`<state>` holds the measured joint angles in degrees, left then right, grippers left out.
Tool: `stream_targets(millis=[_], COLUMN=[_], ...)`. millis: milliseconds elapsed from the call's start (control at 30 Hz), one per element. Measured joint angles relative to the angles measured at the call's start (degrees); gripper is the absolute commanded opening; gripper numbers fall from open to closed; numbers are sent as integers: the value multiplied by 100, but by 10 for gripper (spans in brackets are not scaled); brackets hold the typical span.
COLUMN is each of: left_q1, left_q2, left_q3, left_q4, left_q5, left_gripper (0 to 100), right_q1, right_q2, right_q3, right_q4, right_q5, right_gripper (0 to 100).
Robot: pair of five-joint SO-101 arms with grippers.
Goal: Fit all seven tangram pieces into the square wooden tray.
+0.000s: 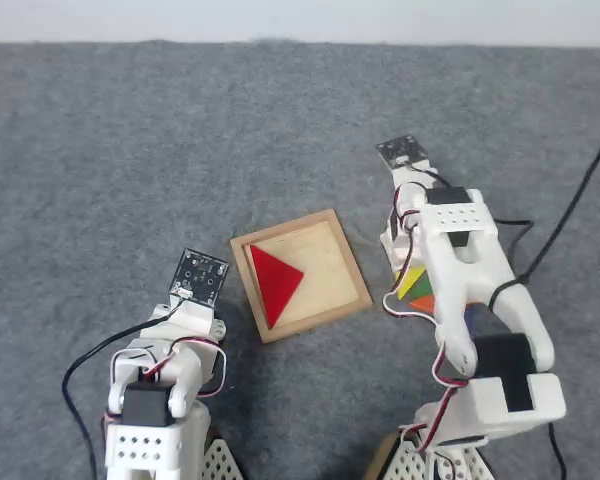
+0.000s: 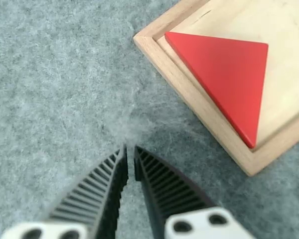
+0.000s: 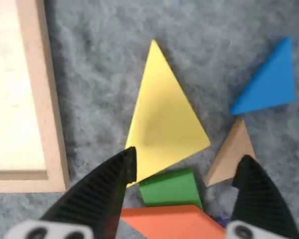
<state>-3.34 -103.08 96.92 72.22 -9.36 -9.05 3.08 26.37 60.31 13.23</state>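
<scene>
A table (image 1: 130,130) covered in grey felt carries the tray (image 1: 254,292) near its middle, set askew. Beside the tray, apart from its rim, lies a yellow triangle (image 3: 164,114). A green piece (image 3: 167,188) sits against it, an orange piece (image 3: 164,221) against the green. A tan triangle (image 3: 231,157) lies just beside the yellow one, with a blue triangle (image 3: 269,84) near the tan one

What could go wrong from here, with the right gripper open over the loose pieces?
1. The right gripper is open over the yellow triangle, which abuts the green piece. Closing could catch or shove the green piece or the nearby tan triangle.
2. The tray rests on carpet with nothing bracing it. The left gripper is shut beside its corner, so pressing a piece in might slide the tray.
</scene>
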Motion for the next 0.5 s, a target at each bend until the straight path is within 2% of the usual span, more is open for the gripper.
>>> stream_targets(millis=[233, 500], left_q1=[0, 0], left_q2=[0, 0], left_q3=[0, 0], left_q4=[0, 0], left_q5=[0, 0], left_gripper=[22, 22], right_q1=[-105, -440], right_q2=[1134, 1433], right_q3=[-738, -958], right_q4=[246, 387], right_q5=[-18, -26], right_gripper=[327, 325])
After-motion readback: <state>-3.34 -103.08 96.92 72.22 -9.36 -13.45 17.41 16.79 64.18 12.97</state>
